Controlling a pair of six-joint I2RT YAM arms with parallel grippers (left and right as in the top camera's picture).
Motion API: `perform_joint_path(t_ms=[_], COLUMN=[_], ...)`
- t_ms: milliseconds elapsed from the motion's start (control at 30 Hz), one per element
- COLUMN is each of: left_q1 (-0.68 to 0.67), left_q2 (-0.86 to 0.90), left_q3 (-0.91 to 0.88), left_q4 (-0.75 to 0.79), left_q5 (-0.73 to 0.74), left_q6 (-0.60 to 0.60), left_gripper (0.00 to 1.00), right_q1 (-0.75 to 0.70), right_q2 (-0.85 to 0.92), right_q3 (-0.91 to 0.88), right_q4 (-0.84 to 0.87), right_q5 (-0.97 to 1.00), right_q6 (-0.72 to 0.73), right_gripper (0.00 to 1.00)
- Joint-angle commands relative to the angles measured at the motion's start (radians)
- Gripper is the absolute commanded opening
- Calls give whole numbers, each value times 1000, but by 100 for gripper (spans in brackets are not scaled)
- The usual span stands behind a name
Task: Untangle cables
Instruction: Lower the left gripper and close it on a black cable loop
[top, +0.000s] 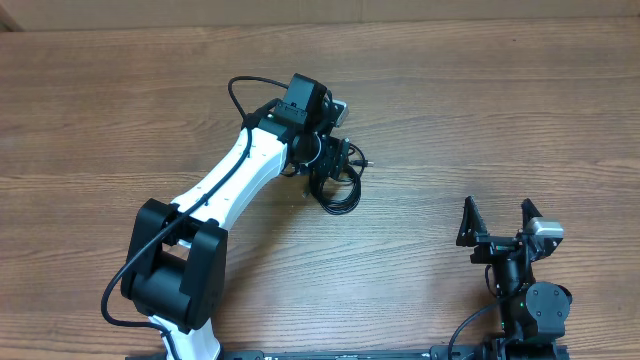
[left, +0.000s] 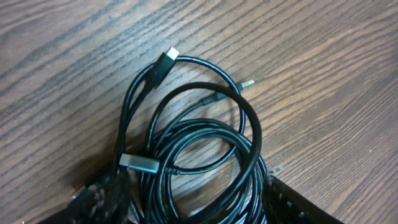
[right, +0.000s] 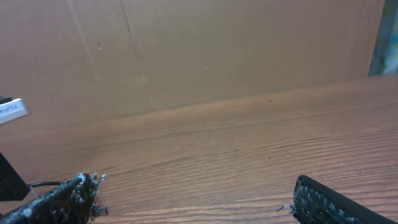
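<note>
The cables (top: 342, 185) are a small bundle of thin black cords in loose loops on the wooden table, near the middle. In the left wrist view the cables (left: 199, 149) take up the lower middle of the frame, with a black plug at the top, a small plug at the right and a silver plug at the left. My left gripper (left: 193, 208) is open, its two fingers astride the bundle's lower loops. In the overhead view the left gripper (top: 333, 170) sits right over the bundle. My right gripper (top: 498, 222) is open and empty, far to the right near the front edge; in its wrist view the right gripper (right: 193, 199) holds nothing.
A brown cardboard wall (right: 199, 50) stands at the table's far edge. The left arm's own thicker black wire (top: 240, 95) loops beside its wrist. The wooden table (top: 500, 110) extends around the bundle.
</note>
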Motion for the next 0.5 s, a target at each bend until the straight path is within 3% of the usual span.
perform_joint_path(t_ms=[0, 267, 367, 467], left_q1=[-6, -6, -6, -6], left_q2=[5, 5, 5, 5], left_q3=[17, 17, 17, 17], left_q4=[3, 0, 1, 0], left_q5=[12, 13, 13, 13], left_q6=[18, 18, 18, 18], left_gripper=[79, 89, 98, 98], right_q1=[3, 3, 3, 3], right_q2=[-10, -10, -10, -10], right_q3=[-11, -11, -11, -11], right_q4=[6, 6, 6, 6], right_q5=[9, 9, 9, 9], right_q6=[-4, -4, -4, -4], right_gripper=[100, 100, 100, 100])
